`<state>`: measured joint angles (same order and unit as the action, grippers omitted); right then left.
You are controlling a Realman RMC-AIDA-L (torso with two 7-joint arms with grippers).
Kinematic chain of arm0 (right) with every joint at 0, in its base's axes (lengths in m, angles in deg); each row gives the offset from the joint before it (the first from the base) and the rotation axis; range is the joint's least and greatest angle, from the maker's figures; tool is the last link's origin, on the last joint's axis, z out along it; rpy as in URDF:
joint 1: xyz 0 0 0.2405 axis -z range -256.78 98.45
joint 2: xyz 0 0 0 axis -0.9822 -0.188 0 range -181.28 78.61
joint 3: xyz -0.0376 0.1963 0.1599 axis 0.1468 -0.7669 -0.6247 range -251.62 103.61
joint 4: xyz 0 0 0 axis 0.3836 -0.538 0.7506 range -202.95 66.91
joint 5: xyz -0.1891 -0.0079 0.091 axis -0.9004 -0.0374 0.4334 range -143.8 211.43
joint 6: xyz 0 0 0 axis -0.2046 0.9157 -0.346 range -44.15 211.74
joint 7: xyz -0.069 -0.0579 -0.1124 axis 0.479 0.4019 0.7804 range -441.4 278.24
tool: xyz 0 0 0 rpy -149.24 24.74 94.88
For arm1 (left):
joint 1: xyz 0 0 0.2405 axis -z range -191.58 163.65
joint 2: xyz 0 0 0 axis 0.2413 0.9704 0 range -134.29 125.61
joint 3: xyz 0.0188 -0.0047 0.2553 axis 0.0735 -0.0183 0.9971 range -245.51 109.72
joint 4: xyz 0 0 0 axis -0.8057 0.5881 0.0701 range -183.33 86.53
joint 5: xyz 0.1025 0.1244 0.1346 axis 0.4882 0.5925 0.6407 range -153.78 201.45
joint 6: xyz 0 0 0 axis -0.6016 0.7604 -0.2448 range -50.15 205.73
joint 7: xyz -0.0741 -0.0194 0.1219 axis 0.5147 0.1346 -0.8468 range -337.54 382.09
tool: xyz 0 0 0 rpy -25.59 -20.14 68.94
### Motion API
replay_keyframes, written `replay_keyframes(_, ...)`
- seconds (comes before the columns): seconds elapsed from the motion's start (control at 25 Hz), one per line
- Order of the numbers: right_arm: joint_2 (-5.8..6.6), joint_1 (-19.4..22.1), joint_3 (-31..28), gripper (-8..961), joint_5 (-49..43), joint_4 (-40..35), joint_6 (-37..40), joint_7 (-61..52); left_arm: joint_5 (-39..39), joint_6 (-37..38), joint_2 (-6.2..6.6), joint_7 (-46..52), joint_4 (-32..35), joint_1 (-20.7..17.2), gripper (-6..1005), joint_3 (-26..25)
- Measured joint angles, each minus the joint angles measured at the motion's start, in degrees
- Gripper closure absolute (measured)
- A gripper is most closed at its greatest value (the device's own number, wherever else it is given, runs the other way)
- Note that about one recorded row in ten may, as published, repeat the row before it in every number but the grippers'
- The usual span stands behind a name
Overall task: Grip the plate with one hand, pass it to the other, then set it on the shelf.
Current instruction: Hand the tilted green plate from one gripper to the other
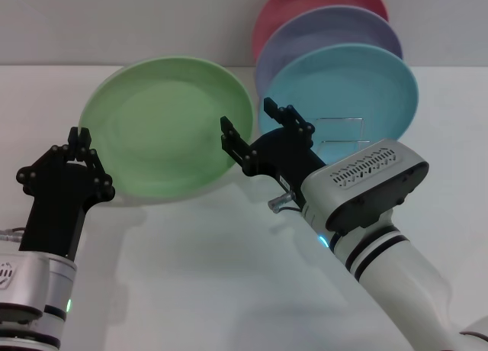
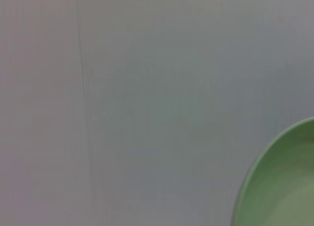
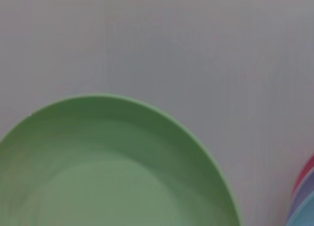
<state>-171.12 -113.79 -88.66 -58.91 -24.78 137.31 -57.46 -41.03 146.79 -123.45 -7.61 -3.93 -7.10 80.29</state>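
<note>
Head view: the white table [image 1: 229, 290] is seen first, and above it the light-green plate [image 1: 168, 126] is held tilted, its hollow face turned toward the camera, between the two arms. Its left rim is pinched by the left gripper [image 1: 78, 143], whose fingers meet on the edge. At the opposite rim the right gripper [image 1: 255, 128] is placed with its jaws spread wide (nothing is clamped yet), the plate's edge lying just at or between them; contact cannot be judged for certain.

The step in hand is judged to be the handover. It would be done well if the right jaws were closed squarely over the rim before any release by the left, with the plate kept steady so that it is not levered out of the thin edge hold.

Behind the right arm the turquoise plate [image 1: 343, 88], the lavender plate [image 1: 328, 30] and a pink plate [image 1: 305, 0] are stood in the wire rack [image 1: 339, 130], of which only a few thin rods are shown.

The plate is matte, round and shallow, with a smooth raised rim and no markings.
</note>
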Motion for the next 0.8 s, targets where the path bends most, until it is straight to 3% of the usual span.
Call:
replay_keyframes(0.6, -0.09, -0.01, -0.11, 282, 0.0, 0.09, -0.44, 1.34, 0.27, 0.07, 0.11, 0.0, 0.0, -0.22, 969, 0.66)
replay_keyframes(0.8, -0.1, 0.24, 0.05, 470, 0.0, 0.14, -0.44, 1.36, 0.27, 0.29, 0.11, 0.0, 0.01, -0.27, 969, 0.69)
